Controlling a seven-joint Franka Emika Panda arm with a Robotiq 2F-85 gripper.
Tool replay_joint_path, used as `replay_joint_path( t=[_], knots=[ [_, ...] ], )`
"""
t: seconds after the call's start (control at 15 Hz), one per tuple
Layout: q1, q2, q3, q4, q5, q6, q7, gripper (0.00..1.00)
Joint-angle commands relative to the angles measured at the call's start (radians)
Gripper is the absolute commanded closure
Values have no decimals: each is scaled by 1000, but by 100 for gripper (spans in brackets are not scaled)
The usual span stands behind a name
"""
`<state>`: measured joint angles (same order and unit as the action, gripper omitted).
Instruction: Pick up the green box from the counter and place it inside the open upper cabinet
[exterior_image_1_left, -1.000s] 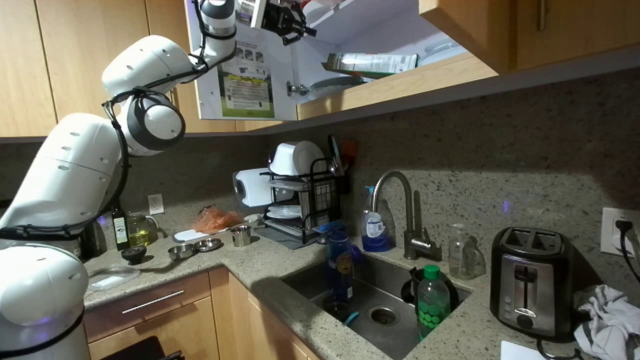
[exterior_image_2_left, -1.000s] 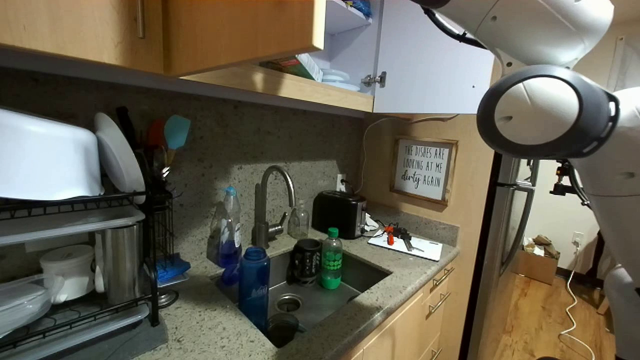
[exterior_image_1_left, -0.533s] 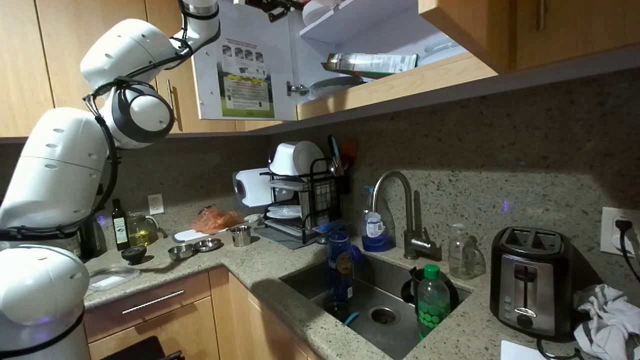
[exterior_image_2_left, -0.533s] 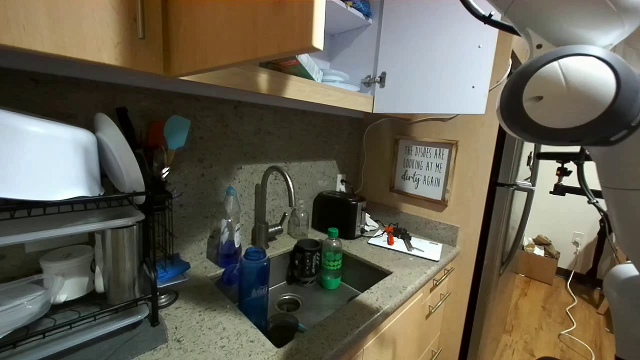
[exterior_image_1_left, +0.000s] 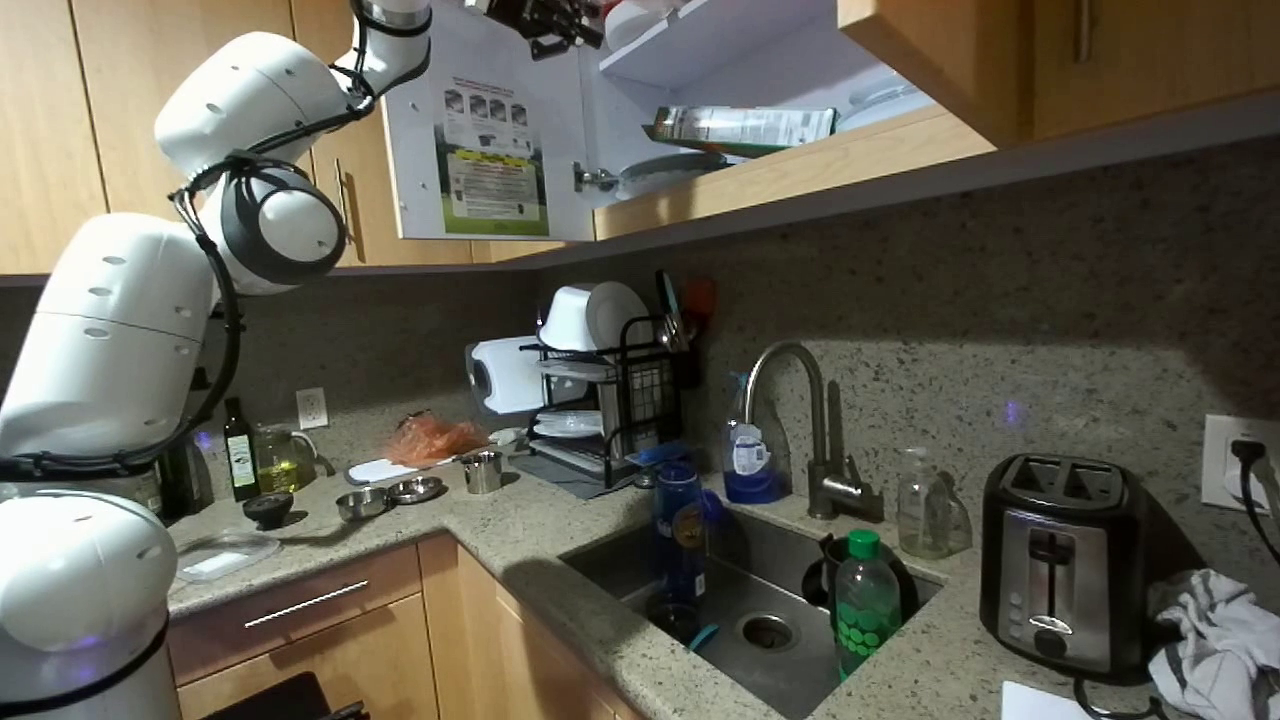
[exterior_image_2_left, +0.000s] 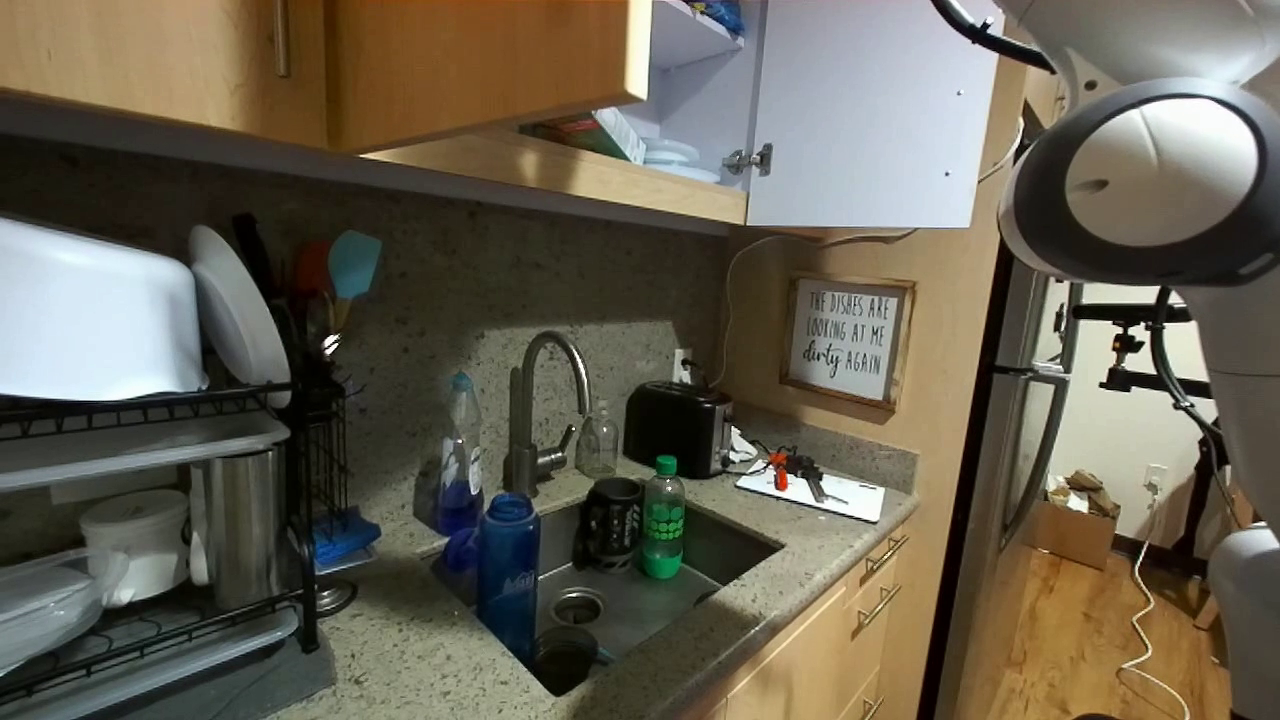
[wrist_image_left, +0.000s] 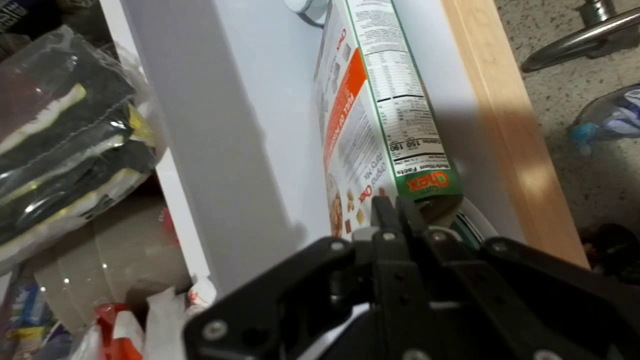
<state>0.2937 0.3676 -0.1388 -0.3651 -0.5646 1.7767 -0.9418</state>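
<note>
- Far left in an exterior view is your white arm (exterior_image_1_left: 110, 350), bent and angled up, its top end cropped by the frame.
- Next along your speckled counter (exterior_image_1_left: 500, 515): a dark oil bottle (exterior_image_1_left: 240, 455), a couple of small metal bowls (exterior_image_1_left: 362, 504), then a metal cup (exterior_image_1_left: 482, 473).
- Your gripper (wrist_image_left: 396, 204) is up high near the open door (exterior_image_1_left: 415, 150), fingers pressed together. Wrist view shows it pretty clearly: tips side by side, with the end of the green box (wrist_image_left: 395, 115) showing right behind them. In an exterior view you can see a gap between gripper and box.
- Lower down from there, the black dish rack (exterior_image_1_left: 650, 390) with a white tub (exterior_image_1_left: 568, 318) on top.
- That box is inside the upper cabinet (exterior_image_1_left: 790, 172) in both exterior views, lying along the bottom level, nutrition panel showing in your wrist view. One end is just above a round dish (exterior_image_1_left: 655, 180), but I can't tell if they touch.
- Under the cabinet, your sink (exterior_image_1_left: 760, 670) has a blue bottle (exterior_image_1_left: 682, 540) and a green-capped bottle (exterior_image_1_left: 865, 610) standing in it, faucet (exterior_image_1_left: 820, 430) behind.
- Far right you've got the toaster (exterior_image_1_left: 1060, 570), with a crumpled cloth (exterior_image_1_left: 1215, 640) just beside it.
</note>
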Motion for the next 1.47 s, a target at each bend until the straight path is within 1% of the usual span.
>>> replay_joint_path(
  t=[0.0,0.2,0.4,0.6,0.87,1.27,1.33,1.4],
  knots=[
    [-5,-39,13,-29,37,-74,-89,93],
    [-10,-45,16,-28,59,-134,-151,93],
    [-29,-55,33,-27,113,-181,-228,93],
    [-69,-58,60,-29,188,-228,-300,93],
    [-123,-49,77,-24,253,-279,-370,93],
    [-181,-40,91,-18,309,-317,-457,93],
    [-186,-35,91,-11,312,-305,-466,68],
    [-165,-27,79,-3,288,-298,-423,91]
  ],
)
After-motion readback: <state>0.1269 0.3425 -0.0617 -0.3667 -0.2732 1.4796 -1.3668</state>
